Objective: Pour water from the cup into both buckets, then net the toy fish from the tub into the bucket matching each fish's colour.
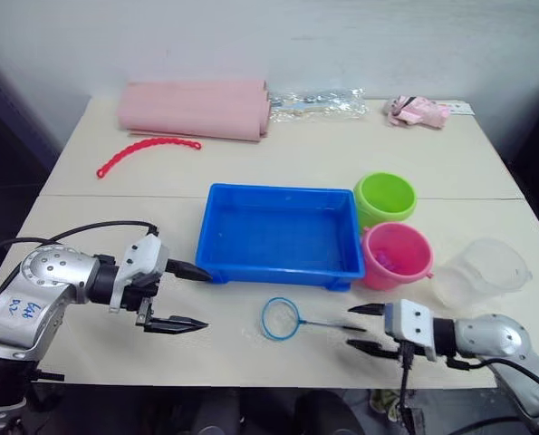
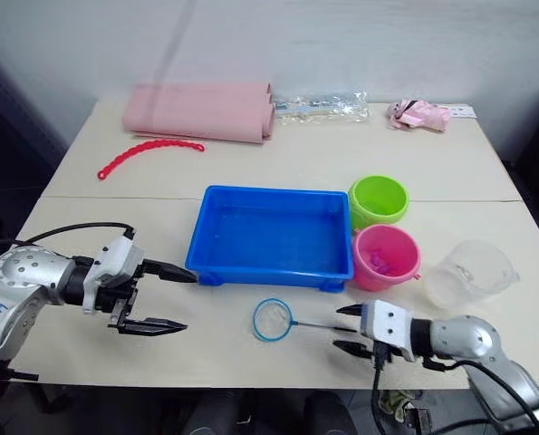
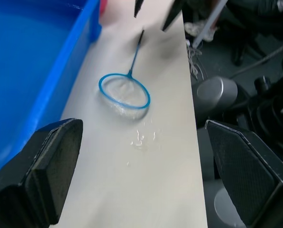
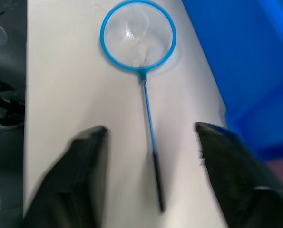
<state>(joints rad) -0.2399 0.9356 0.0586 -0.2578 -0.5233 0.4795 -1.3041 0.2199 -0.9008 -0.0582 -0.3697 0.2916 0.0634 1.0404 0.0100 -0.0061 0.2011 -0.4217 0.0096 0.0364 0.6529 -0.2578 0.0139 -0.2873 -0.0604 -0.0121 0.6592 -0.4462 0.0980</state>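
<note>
The net (image 1: 280,318) lies flat on the pale table (image 1: 88,236), its blue hoop just in front of the blue tub (image 1: 278,234) and its thin dark handle running straight toward the right gripper (image 1: 364,327). That gripper hangs low over the table with its two black fingers spread wide, one on each side of the handle's tip; from the right wrist view the handle end sits between the fingers (image 4: 84,180) without either one touching it. Nothing is held there.

The left gripper (image 1: 189,297) is also spread wide and empty, hovering near the tub's near corner on the robot's left. The hoop lies ahead of its fingertips, between the two grippers, with a few water drops (image 3: 140,138) on the table between the left gripper and the hoop.

Beyond the right gripper, just past its fingertips, stands the pink bucket (image 1: 396,255), touching the tub's right end, with a few small pink fish (image 1: 384,259) inside. The lime green bucket (image 1: 384,198) stands directly behind the pink one, farther from the gripper. The clear cup (image 1: 482,270) sits to the outer side of the right arm, beside the pink bucket. I cannot make out any fish in the tub.

At the far side of the table, well apart from both grippers, lie a folded pink cloth (image 1: 195,109), a red beaded chain (image 1: 147,151), a clear plastic bag (image 1: 319,102) and a small pink item (image 1: 418,111).
</note>
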